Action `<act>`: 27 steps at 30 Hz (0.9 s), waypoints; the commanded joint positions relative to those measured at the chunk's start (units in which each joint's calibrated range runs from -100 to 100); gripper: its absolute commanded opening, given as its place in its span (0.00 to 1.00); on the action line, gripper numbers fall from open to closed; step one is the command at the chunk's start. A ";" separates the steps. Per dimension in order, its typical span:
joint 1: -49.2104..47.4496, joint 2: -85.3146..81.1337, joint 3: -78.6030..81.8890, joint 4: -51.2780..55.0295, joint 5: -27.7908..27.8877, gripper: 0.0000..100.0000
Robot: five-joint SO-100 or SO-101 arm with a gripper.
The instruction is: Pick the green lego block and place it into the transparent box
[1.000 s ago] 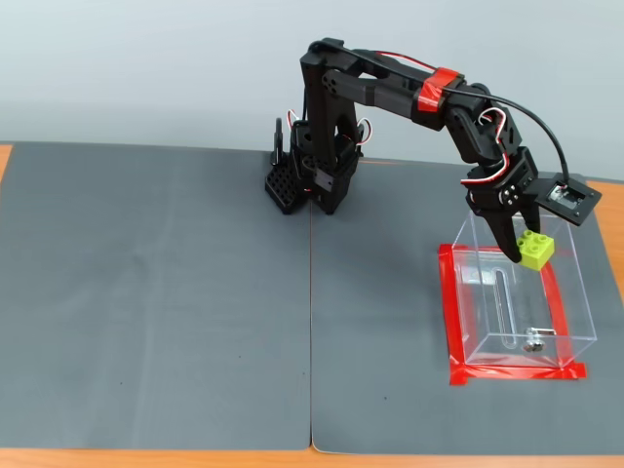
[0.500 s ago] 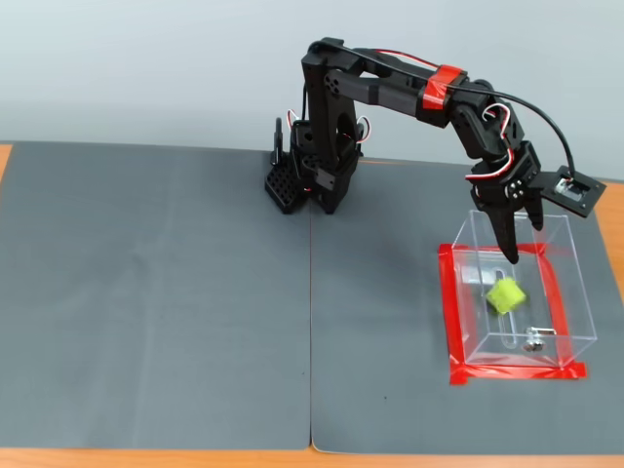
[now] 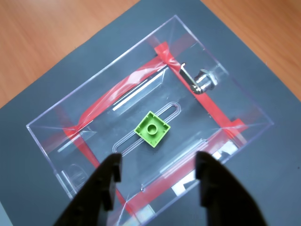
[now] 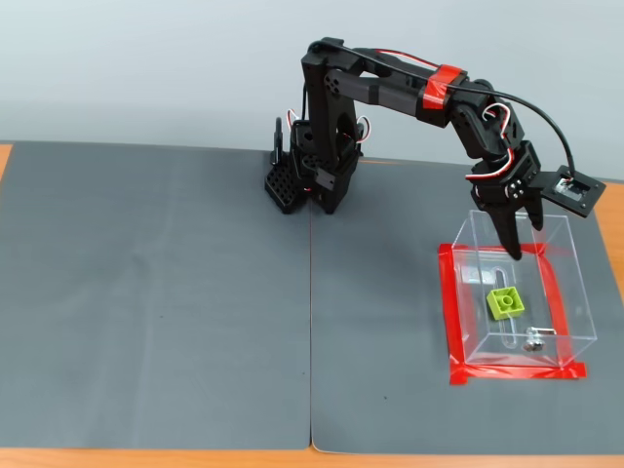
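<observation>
The green lego block (image 3: 152,128) is seen lying flat on the floor of the transparent box (image 3: 56,139), near the middle, turned cornerwise in the wrist view so that no long axis can be made out; it appears square, with a single round feature showing on its upper face, so it lies upside down. In the fixed view the block (image 4: 503,303) is found at about 6 o'clock from the claw (image 4: 514,235), which is held above the far rim of the box (image 4: 570,292). The claw (image 3: 157,176) is partly open and carries nothing; in the wrist view the block sits at roughly 12 o'clock from the gap between the fingers, clear of both. A small metal piece (image 3: 203,82) is seen at about 2 o'clock from the block, well apart from it. The placing is judged done; only a retreat of the arm off the box, over the grey mat (image 4: 156,292) on the worktop, is thought to be left.
</observation>
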 commanded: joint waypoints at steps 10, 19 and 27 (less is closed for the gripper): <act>4.42 -4.75 -2.09 4.65 0.35 0.02; 13.67 -12.81 -1.36 8.99 0.35 0.02; 26.65 -22.30 -1.45 14.11 0.04 0.02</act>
